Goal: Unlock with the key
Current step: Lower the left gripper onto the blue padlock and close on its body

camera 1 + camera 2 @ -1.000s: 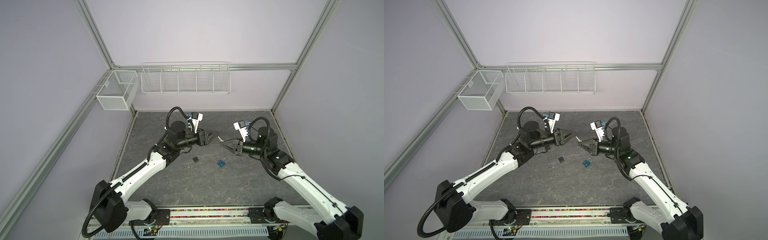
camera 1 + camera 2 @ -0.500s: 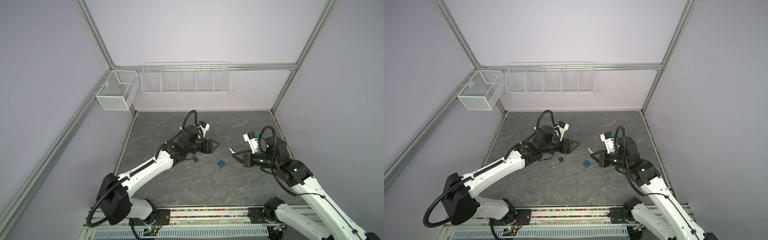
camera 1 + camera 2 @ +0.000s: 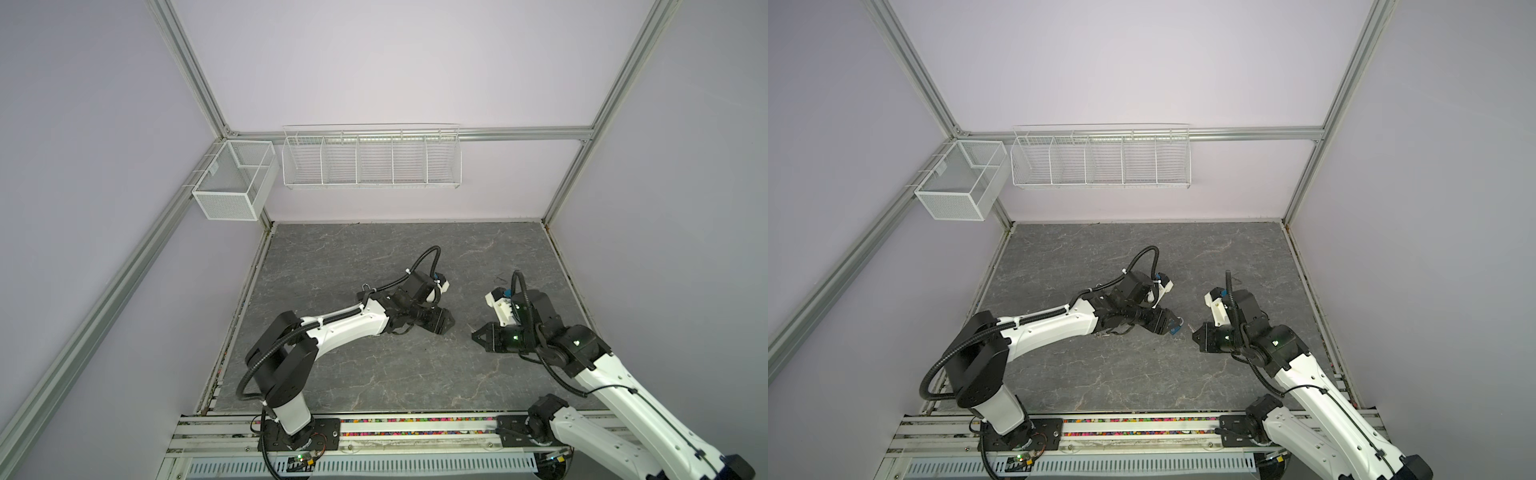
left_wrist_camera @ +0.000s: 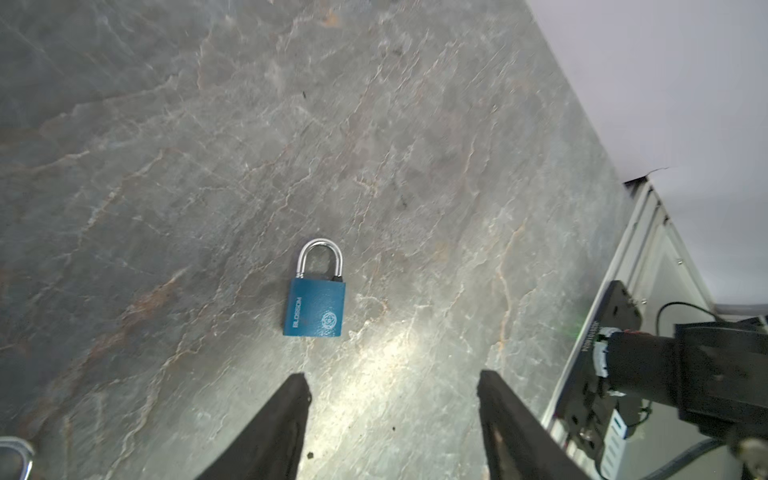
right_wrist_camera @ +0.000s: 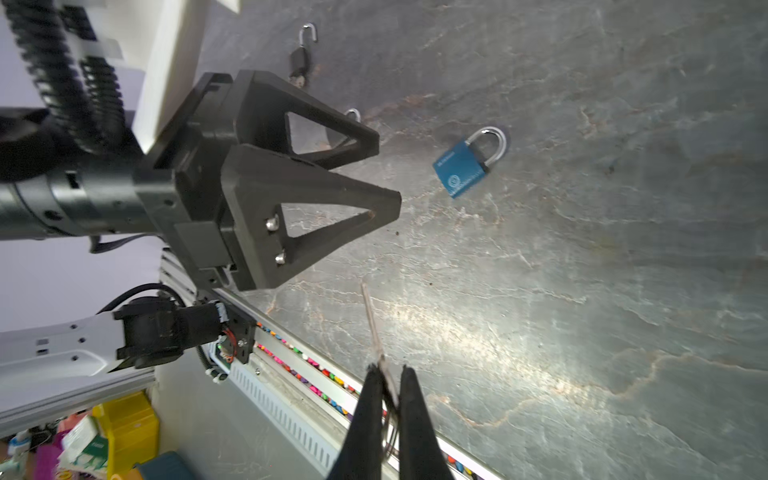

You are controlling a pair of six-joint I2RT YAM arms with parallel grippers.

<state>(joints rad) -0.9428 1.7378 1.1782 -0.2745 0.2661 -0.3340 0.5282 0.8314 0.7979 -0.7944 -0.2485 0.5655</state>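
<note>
Claw, left: the left gripper [image 4: 390,378] stands with its jaws well apart and nothing between them. It sits low over the slab, tips pointing across the middle, in both top views [image 3: 449,326] [image 3: 1173,326].
Claw, right: the right gripper [image 5: 390,370] is pinched together on the key [image 5: 374,328]. The thin blade sticks out past the fingertips and a wire ring hangs behind them.
Task's thing: the blue padlock [image 4: 316,309] lies flat and face up on the slab with its shackle seated in the body. It is just ahead of the left fingertips, not touched, and nearer one finger than the other. The right wrist view shows it beyond the left gripper's tips [image 5: 461,170]. In a top view only a blue sliver shows [image 3: 1176,328].
Left arm: the base is on the front rail and the elbow is raised. The white forearm reaches toward the centre, with the wrist dropped close to the surface.
Right arm: it rises from the front right corner and folds at the elbow. Its gripper [image 3: 476,334] is tilted down and faces the left one, near it but apart.
Other lock: a small dark padlock [image 5: 300,62] with a hook-shaped shackle lies behind the left gripper.
Surface: the grey marbled slab [image 3: 374,257] has pale veins.
Room: the walls are lilac, with aluminium frame posts. A white wire rack [image 3: 371,160] hangs on the back rail. A mesh box [image 3: 232,183] sits at the left corner.
Front edge: the mounting rail [image 3: 415,432] has a strip of coloured bits.
</note>
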